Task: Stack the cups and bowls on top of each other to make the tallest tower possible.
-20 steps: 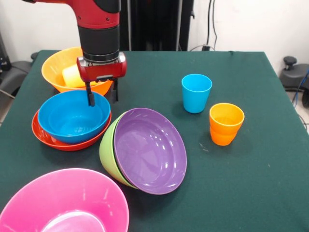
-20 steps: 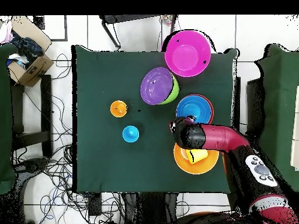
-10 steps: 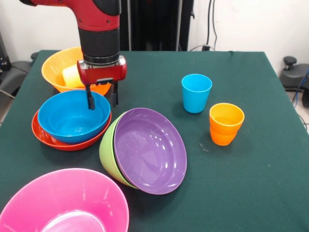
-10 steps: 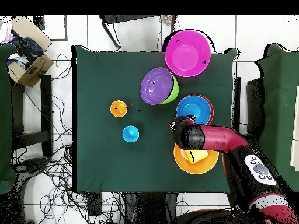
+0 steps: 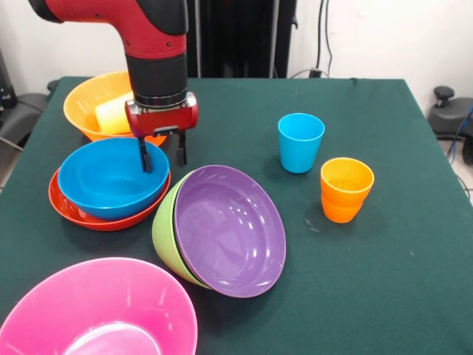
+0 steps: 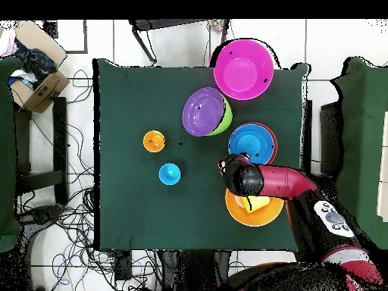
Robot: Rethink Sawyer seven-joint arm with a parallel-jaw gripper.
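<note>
Green tablecloth (image 5: 384, 281) – cardboard box (image 6: 35, 74), floor cables (image 6: 76, 227) beside table.

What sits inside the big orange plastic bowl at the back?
A yellow plastic cup lies inside the big orange bowl. The arm covers the bowl's right side, so anything there cannot be seen.

The big glossy pink plastic bowl (image 5: 100, 310) is cut off by the bottom and left edges of the front view. The red and black robot arm (image 5: 144, 37) runs out of the top edge and hides part of the round orange plastic bowl (image 5: 85, 103). From above, the arm covers the gripper. Only 1 edge of the green plastic bowl (image 5: 166, 233) peeks out behind the purple plastic bowl (image 5: 229, 229).
</note>
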